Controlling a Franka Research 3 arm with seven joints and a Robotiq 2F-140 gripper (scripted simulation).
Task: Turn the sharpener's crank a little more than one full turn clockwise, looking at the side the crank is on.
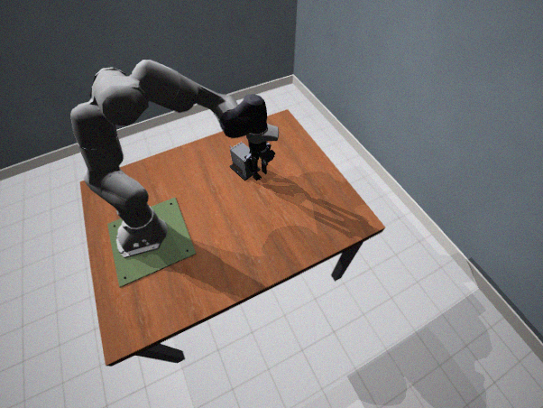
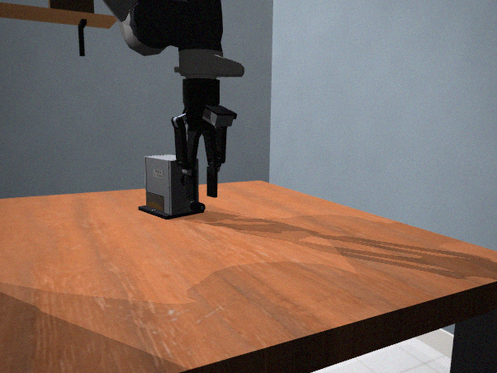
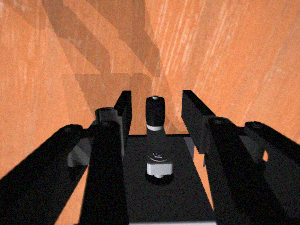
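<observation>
The sharpener (image 1: 241, 161) is a small grey box on a black base, standing on the far part of the wooden table; it also shows in the exterior view (image 2: 168, 186). Its black crank hangs down its right side, with the knob (image 2: 197, 205) close to the table. In the wrist view the crank's hub (image 3: 159, 169) sits below the knob (image 3: 155, 112). My gripper (image 3: 156, 104) comes down from above and its fingers straddle the knob, with a gap on each side. It is partly open and grips nothing. It also shows in the top and exterior views (image 1: 261, 172) (image 2: 202, 195).
The arm's base stands on a green plate (image 1: 151, 239) at the table's near left. A wall shelf (image 2: 58, 14) hangs at the upper left behind the arm. The table's right edge (image 1: 356, 180) is some way from the sharpener.
</observation>
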